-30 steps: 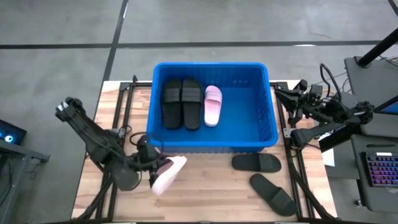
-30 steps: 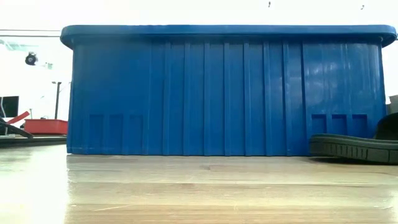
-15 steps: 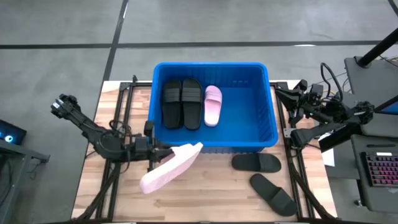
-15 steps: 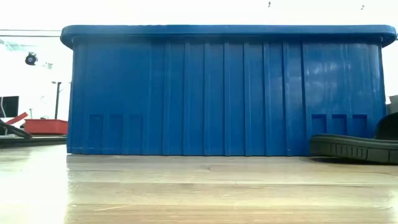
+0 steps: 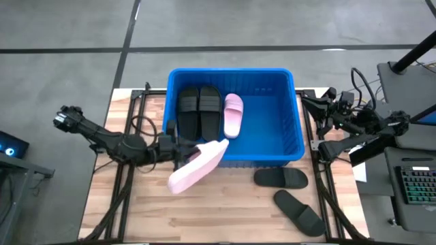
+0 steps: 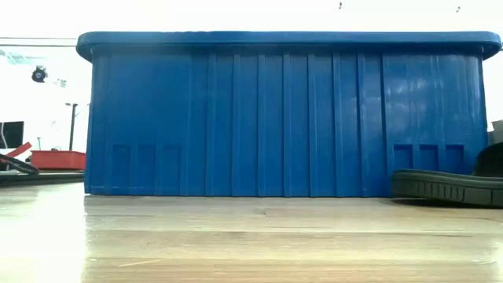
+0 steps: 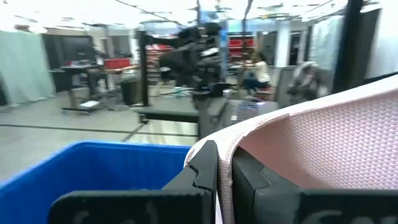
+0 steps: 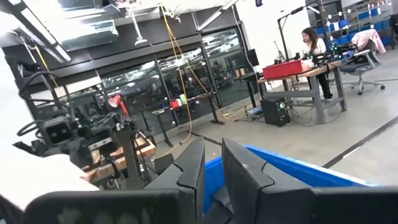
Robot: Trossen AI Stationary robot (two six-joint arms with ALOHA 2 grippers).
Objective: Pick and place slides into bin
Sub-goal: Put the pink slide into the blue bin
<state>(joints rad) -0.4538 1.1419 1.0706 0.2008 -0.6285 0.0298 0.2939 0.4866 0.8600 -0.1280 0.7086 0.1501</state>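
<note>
My left gripper [image 5: 180,152] is shut on a pale pink slide [image 5: 198,165], held in the air at the near left corner of the blue bin [image 5: 293,122]. The slide's far end reaches over the bin's near wall. In the left wrist view the slide [image 7: 311,143] fills the right side. Two black slides [image 5: 199,113] and one pink slide [image 5: 233,114] lie flat on the bin's floor. Two more black slides [image 5: 281,177] [image 5: 300,212] lie flat on the table. My right gripper [image 8: 213,171] is shut and empty beyond the bin's right side. My left gripper pinches a thin pale edge of the pink slide [image 7: 224,152] between its two fingers, on the slide's long left side. Whether it is strap or sole edge I cannot tell. The fingers come level from the table's left. The slide is lifted clear, slanting toward the bin.
The bin's tall ribbed near wall [image 6: 283,118] fills the low view, with one black slide [image 6: 444,185] on the table at its right. Bare wood lies near the table's front edge [image 5: 204,218]. A keyboard [image 5: 417,187] and cables sit off the right side.
My left gripper has risen and gone toward the far edge and the right, up to the bin's near left corner, staying shut on the pink slide. The slide has been lifted clear of the table and turned, so its far end now overhangs the bin's near wall.
</note>
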